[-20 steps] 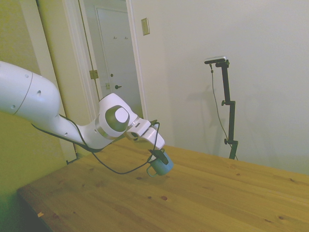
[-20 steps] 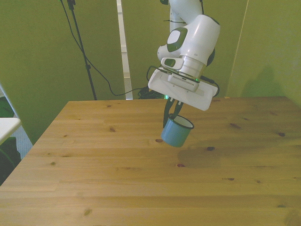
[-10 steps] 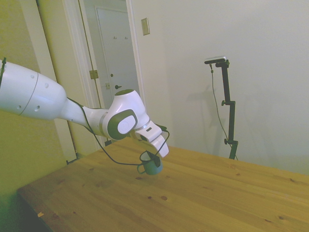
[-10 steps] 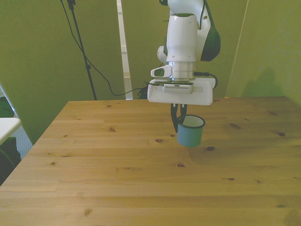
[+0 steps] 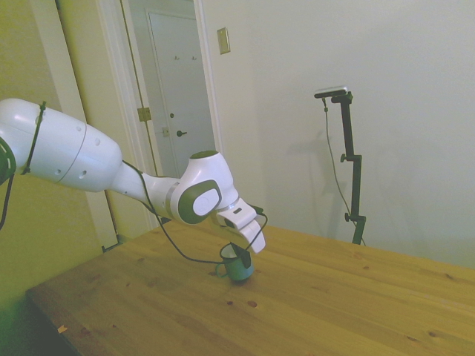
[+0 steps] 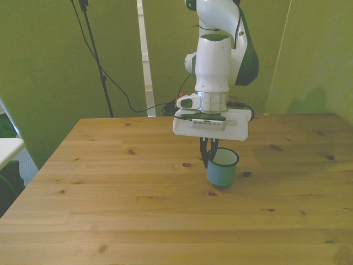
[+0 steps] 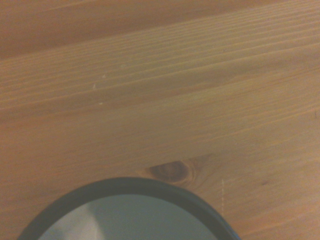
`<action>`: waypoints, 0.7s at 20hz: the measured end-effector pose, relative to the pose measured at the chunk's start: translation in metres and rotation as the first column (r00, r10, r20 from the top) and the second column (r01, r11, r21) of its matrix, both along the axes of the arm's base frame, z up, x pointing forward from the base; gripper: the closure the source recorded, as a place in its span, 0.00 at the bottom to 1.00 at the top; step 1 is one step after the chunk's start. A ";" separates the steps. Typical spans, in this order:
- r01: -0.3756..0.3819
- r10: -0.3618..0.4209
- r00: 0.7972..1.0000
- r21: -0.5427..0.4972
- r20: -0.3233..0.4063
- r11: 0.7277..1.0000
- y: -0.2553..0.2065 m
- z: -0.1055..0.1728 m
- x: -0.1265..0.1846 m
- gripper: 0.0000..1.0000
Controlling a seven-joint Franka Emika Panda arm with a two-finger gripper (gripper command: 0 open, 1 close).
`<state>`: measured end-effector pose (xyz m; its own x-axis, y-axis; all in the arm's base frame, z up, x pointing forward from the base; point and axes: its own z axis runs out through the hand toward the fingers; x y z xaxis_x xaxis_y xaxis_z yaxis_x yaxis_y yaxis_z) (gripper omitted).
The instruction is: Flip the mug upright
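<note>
Now the mug [image 6: 222, 168] is held upright just above the wooden table [image 6: 110, 193], mouth up, its axis vertical. Its teal cylinder has a dark rim and pale inside. The gripper [image 6: 206, 154] pinches its rim.

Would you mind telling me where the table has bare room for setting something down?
Nearly everywhere: the table is bare on both sides of the mug and along its near edge. Only the spot under the gripper, below the mug, is blocked.
</note>
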<state>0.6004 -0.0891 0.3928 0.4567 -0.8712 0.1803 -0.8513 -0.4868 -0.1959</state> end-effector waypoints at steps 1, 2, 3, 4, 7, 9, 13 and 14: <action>0.001 -0.001 1.000 0.000 -0.001 1.000 0.000 -0.001 0.000 1.00; 0.001 -0.001 1.000 0.000 -0.003 1.000 -0.001 -0.001 0.000 1.00; 0.002 -0.002 1.000 0.000 -0.003 1.000 -0.001 -0.002 0.000 1.00; 0.002 -0.002 1.000 0.000 -0.004 1.000 -0.001 -0.002 0.000 1.00; 0.002 -0.002 1.000 0.000 -0.008 1.000 -0.001 -0.004 0.001 1.00; 0.002 -0.002 1.000 0.001 -0.010 1.000 -0.001 -0.006 0.001 1.00; 0.001 -0.001 1.000 0.001 -0.015 1.000 -0.001 -0.008 0.001 0.00; 0.000 0.000 1.000 0.001 -0.016 1.000 0.000 -0.009 0.001 0.00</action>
<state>0.6011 -0.0893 0.3839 0.4591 -0.8716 0.1721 -0.8544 -0.4862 -0.1832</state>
